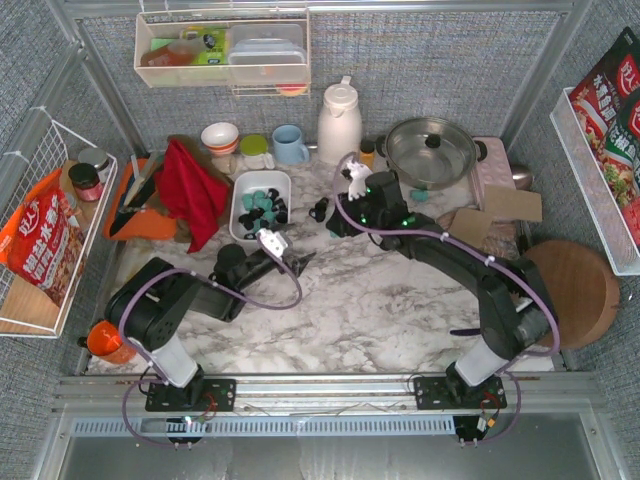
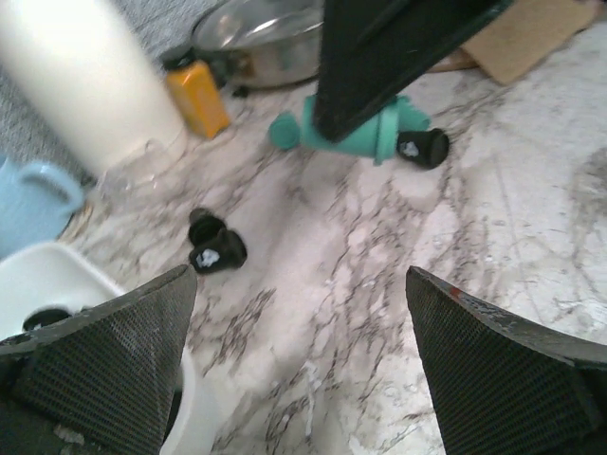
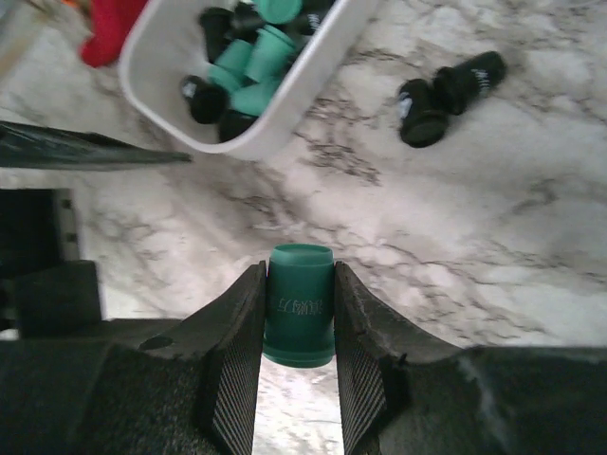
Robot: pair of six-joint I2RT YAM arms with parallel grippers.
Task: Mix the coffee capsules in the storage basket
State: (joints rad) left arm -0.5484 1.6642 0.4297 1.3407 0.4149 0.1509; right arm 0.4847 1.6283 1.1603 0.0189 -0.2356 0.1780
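On the marbled counter (image 1: 370, 320) the storage basket (image 3: 270, 142) is seen part-filled with coffee capsules (image 3: 248, 66); a teal capsule (image 3: 299, 327) is pinched in the right end effector (image 3: 297, 284) and is best released low among the black ones; the left end effector (image 2: 302, 284) is spread wide

Left arm (image 1: 160, 305): folding back on itself at the lower left of the top view, forearm reaching up toward the centre.
Left gripper (image 2: 299, 277): held level well above the counter, jaws standing wide apart at the bottom corners of its wrist view.
Right arm (image 1: 470, 265): stretching from lower right, arcing up and across to centre.
Right gripper (image 3: 299, 270): pinching a teal capsule (image 3: 299, 318) upright, both fingers pressing its sides, bottom centre of its wrist view.
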